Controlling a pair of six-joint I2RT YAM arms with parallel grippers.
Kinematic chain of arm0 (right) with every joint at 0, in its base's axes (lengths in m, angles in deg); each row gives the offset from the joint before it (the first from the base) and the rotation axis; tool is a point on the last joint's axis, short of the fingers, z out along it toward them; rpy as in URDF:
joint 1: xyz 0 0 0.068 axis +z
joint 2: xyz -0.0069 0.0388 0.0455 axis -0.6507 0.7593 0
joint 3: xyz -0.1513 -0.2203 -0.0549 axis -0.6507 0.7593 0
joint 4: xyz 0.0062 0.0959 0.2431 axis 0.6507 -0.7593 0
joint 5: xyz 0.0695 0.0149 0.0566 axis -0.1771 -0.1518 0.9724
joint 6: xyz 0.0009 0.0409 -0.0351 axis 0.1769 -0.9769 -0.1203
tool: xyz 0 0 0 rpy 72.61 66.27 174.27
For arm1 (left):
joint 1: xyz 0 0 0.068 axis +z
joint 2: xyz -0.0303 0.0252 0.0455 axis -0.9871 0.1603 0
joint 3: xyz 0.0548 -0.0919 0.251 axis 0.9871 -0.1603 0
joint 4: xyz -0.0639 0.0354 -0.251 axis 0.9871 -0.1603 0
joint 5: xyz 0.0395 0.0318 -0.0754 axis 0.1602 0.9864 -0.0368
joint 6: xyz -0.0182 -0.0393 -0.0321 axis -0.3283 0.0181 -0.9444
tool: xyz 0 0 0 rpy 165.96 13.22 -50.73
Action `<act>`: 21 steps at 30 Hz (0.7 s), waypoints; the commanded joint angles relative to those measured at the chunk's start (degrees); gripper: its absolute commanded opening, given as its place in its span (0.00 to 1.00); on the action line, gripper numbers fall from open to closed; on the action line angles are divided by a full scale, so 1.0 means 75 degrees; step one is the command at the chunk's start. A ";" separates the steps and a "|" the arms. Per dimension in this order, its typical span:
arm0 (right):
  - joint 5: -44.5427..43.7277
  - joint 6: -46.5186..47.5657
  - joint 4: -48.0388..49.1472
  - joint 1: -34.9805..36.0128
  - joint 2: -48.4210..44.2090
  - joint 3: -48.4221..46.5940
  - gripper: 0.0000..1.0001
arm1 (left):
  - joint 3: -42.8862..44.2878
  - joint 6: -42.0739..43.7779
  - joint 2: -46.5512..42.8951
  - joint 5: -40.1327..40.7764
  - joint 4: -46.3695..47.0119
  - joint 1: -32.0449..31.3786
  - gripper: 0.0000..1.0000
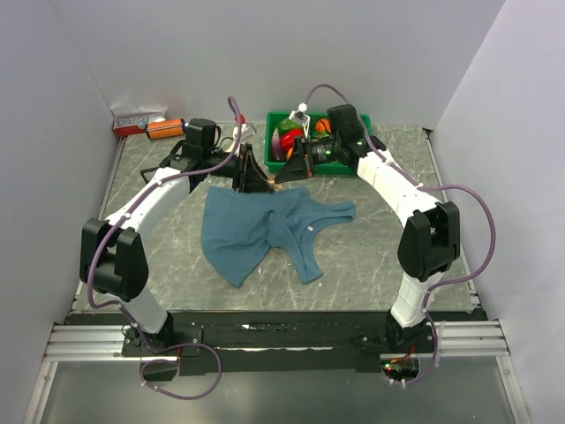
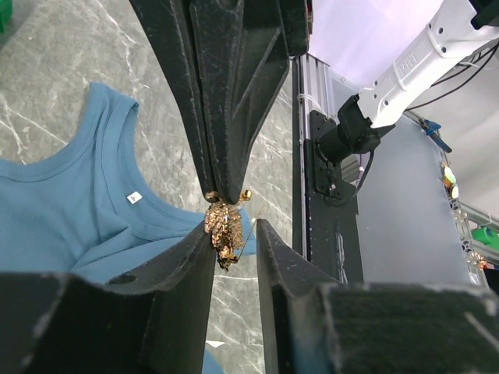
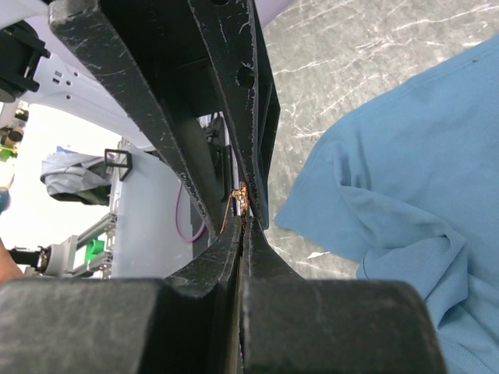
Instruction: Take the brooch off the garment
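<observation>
Left wrist view: small golden, glittery brooch [image 2: 224, 226] beside teal garment [image 2: 70, 195].

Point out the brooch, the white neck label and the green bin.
brooch [image 2: 224, 227], left wrist view, middle of its golden body.
neck label [image 2: 134, 198], left wrist view, centre of the white tag.
green bin [image 1: 275, 117], top view, far left corner of its rim.

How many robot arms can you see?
2. The left arm comes in from the left side and the right arm from the right. Their tips meet above the far edge of the blue garment. No other arm shows in any view.
</observation>
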 commanded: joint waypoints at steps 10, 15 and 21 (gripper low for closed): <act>-0.0163 0.0849 -0.0423 0.0430 -0.0704 -0.0132 0.00 | 0.0113 -0.0395 -0.0254 0.0004 0.0562 -0.0041 0.21; -0.0186 0.0849 -0.0435 0.0465 -0.0670 -0.0121 0.00 | 0.0102 -0.0454 -0.0254 -0.0113 0.0585 -0.0030 0.32; -0.0198 0.0779 -0.0376 0.0454 -0.0576 -0.0156 0.00 | 0.0533 0.1044 -0.0313 0.0097 -0.0886 -0.0042 0.43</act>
